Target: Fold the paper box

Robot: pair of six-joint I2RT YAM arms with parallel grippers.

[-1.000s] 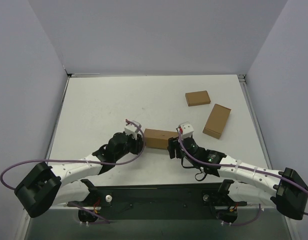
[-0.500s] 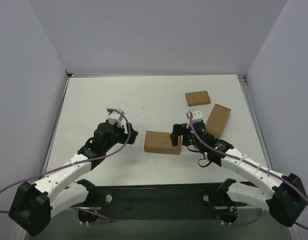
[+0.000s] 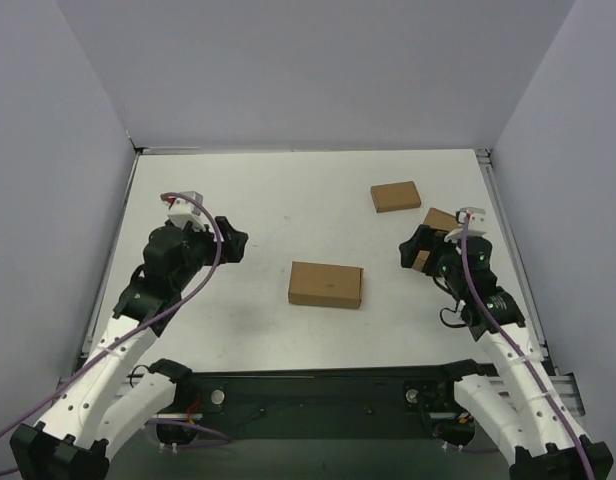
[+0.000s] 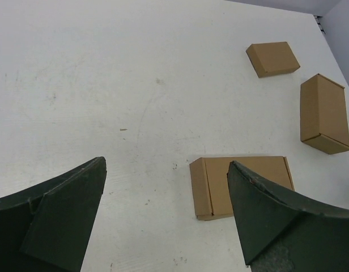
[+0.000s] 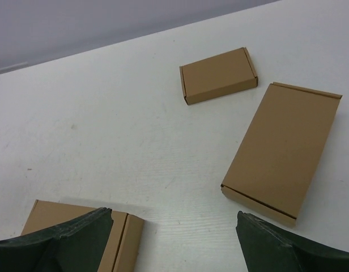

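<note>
Looks like the robot is basically done here. The paper box (image 3: pixel 326 284) sits flat in the middle of the table (image 3: pixel 238 190), closed up into a shallow rectangle with no flaps sticking out that anyone could spot from overhead. Neither arm is touching it. The left gripper (image 3: pixel 233 242) hangs well off to the box's left with its claw spread wide and nothing in it, and the right gripper (image 3: pixel 413 252) is off to the right, also wide open and empty.

What's left, if anything, is probably just checking that the tuck flap is seated. The left wrist view shows a fold line near the box's left end, but whether that end is fully tucked or just resting shut is too hard to call.

Stuff that's hidden: both wrist cameras cut off part of the paper box behind their own fingers, so its near edge isn't visible there. From overhead, the right gripper covers part of the long box (image 4: pixel 323 113), so only its ends show. The small box (image 3: pixel 395 196) further back is in plain sight, well apart from everything
</note>
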